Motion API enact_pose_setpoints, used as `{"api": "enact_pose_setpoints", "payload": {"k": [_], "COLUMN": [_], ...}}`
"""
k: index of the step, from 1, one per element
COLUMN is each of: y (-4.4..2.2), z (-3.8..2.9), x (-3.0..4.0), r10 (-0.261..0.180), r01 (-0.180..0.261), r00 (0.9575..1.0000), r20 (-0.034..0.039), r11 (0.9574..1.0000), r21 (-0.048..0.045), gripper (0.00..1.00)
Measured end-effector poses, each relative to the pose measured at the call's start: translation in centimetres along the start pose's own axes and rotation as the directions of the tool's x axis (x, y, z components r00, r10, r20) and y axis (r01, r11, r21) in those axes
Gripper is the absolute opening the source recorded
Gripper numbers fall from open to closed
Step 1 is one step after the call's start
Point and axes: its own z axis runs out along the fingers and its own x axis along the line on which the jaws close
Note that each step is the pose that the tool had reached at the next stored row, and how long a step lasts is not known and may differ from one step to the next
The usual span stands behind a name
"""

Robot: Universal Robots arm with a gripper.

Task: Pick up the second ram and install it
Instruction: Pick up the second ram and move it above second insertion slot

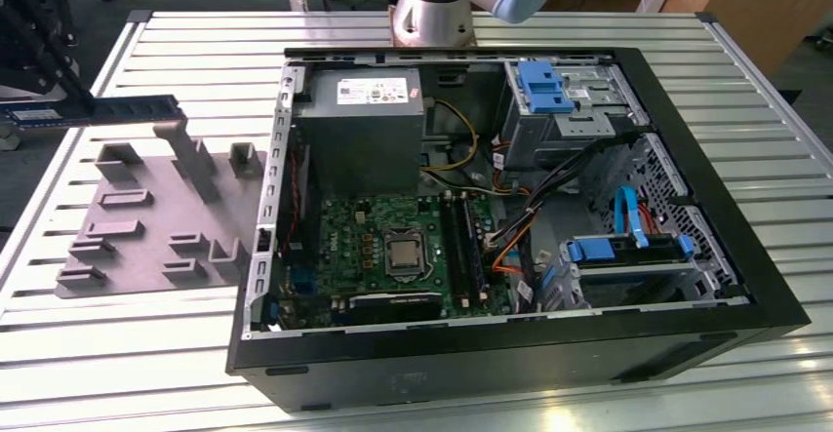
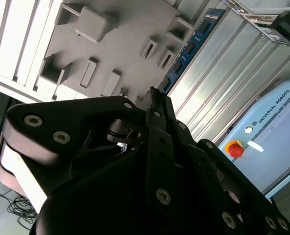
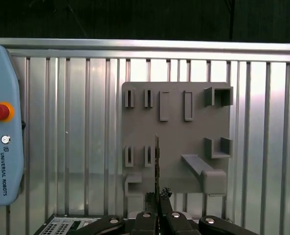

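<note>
In the exterior view my gripper (image 1: 50, 100) hangs at the view's far left, above the grey holder plate (image 1: 143, 217). It is pinched tight near the middle of the second ram (image 1: 131, 108). The stick juts from me toward the view's right with its long axis running left to right, and it looks clear of the holder blocks (image 1: 195, 154). The open computer case (image 1: 521, 55) lies well apart, further right. Its black memory slots (image 1: 456, 247) run near to far, so I judge the stick lies crosswise to them.

In the second wrist view the second ram (image 2: 191, 46) reaches straight out from my gripper (image 2: 157, 95) over the holder plate (image 2: 120, 39).

In the first wrist view the second ram (image 3: 157, 156) shows edge-on, a thin line clamped in my gripper (image 3: 158, 196).
</note>
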Motion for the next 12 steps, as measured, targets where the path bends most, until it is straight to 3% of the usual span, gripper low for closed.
{"api": "enact_pose_setpoints", "payload": {"k": [12], "y": [-1.56], "z": [0.05], "x": [0.01], "r10": [0.0], "r01": [0.0], "r00": [1.0], "r20": [-0.0001], "r11": [1.0], "r21": [0.0], "gripper": [0.14]}}
